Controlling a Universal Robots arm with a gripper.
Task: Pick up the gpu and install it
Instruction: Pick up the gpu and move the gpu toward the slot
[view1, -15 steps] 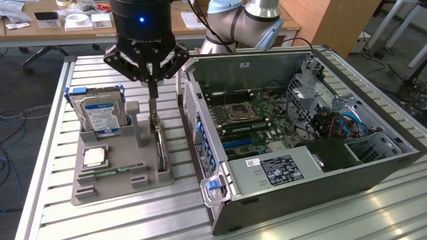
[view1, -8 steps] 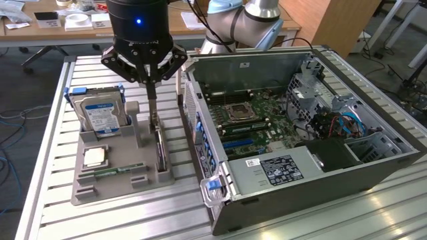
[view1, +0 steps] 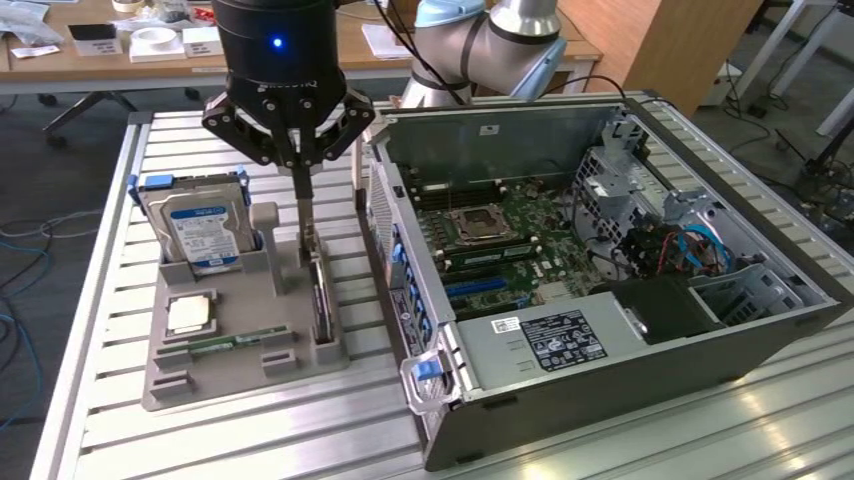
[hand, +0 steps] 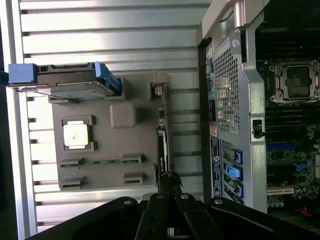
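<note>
Slatted metal table (view1: 200, 440) w/ a grey parts tray (view1: 240, 375) toward the exterior view's left & an open PC case (view1: 534, 400) toward its right. At the tray's far left corner, a hard drive (view1: 200, 228) w/ blue side rails stood upright in a slot. Nearer the camera, a square CPU chip (view1: 191, 315) lay flat in its pocket. A slim RAM stick (view1: 220, 343) lay just in front of it. Along the tray's right edge, beside the case, the gpu (view1: 320, 300) stood on its long edge in a slot. In the wrist view the gpu (hand: 162, 145) showed edge-on as a thin dark strip. The gripper (view1: 306, 205) hung straight above it, fingers drawn narrow & closed on nothing, not yet gripping the card. The card sat in the tray, not lifted. Further right, the case lay on its side w/ the panel off. Its motherboard (view1: 514, 250) was exposed, w/ a metal-framed CPU socket (view1: 481, 225) near the middle.
</note>
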